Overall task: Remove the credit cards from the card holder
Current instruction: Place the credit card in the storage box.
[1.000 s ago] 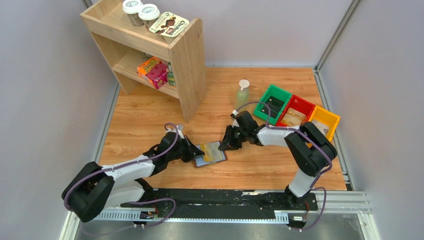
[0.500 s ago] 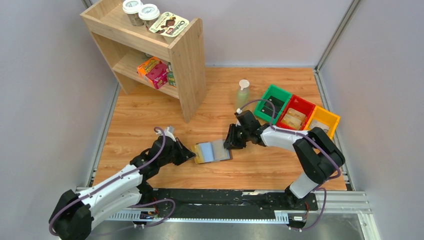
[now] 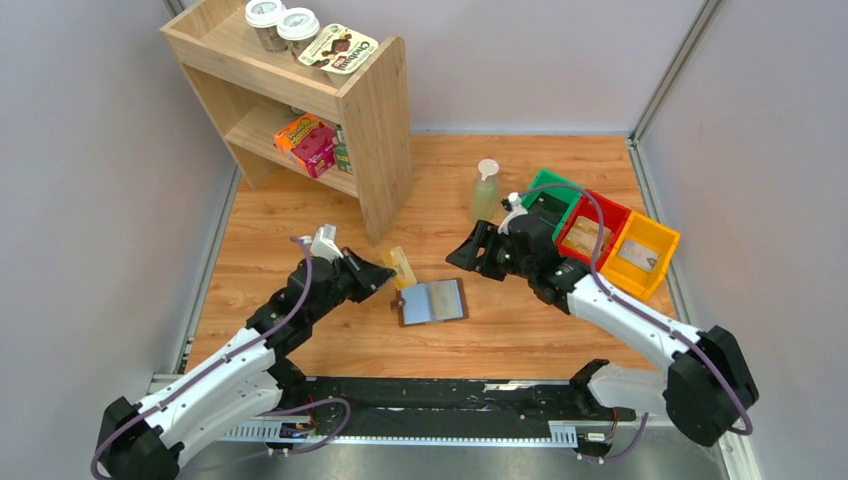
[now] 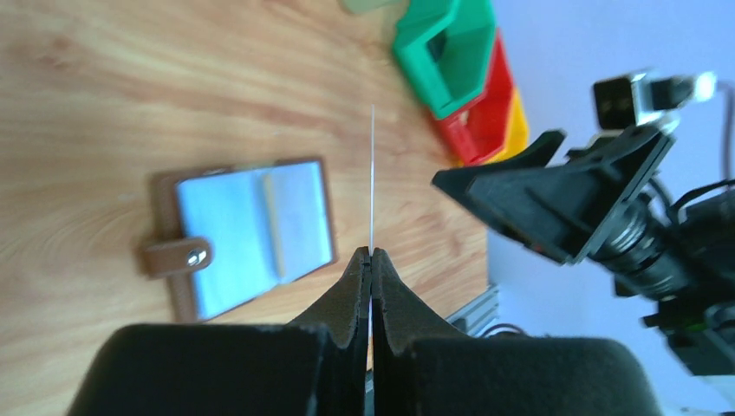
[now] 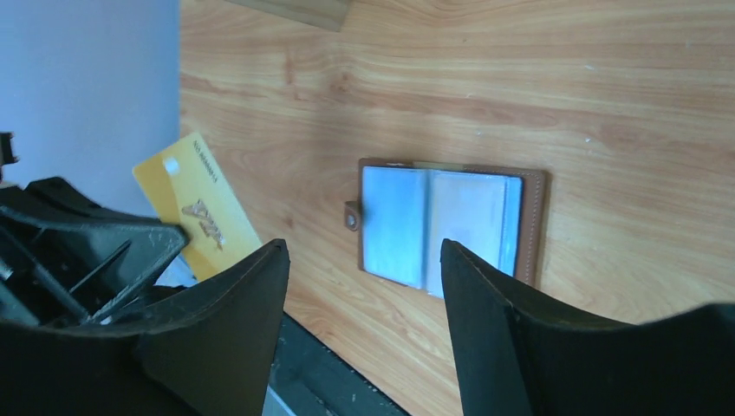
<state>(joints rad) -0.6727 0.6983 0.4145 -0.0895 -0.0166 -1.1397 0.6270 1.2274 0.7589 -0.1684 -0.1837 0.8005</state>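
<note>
One yellow card [image 3: 402, 266] is clamped on edge between the closed fingers of the left gripper [image 3: 391, 278], held clear of the table [image 3: 300, 220], just left of and slightly beyond the wallet [image 3: 432, 302]. The wallet lies open flat mid-table, its grey-blue pockets facing up and its snap tab on the left edge. I cannot tell whether any card sits in those pockets. The right gripper [image 3: 462, 252] hangs just beyond the wallet's right side, its jaws spread wide with nothing between them.

Three bins stand in a row at the far right. The green bin [image 4: 472, 52] is partly hidden by the right arm, the red bin [image 3: 612, 208] holds a flat tan piece [image 3: 585, 236], and the yellow bin [image 3: 660, 235] holds a flat pale piece [image 3: 636, 258]. A bottle [image 3: 485, 190] stands just left of the green bin.

At the far left a wooden shelf [image 3: 385, 130] carries two white-lidded jars [image 3: 298, 25] and a packet [image 3: 340, 48] on top. Small boxes [image 3: 310, 140] in orange, pink and green sit on its lower board.
</note>
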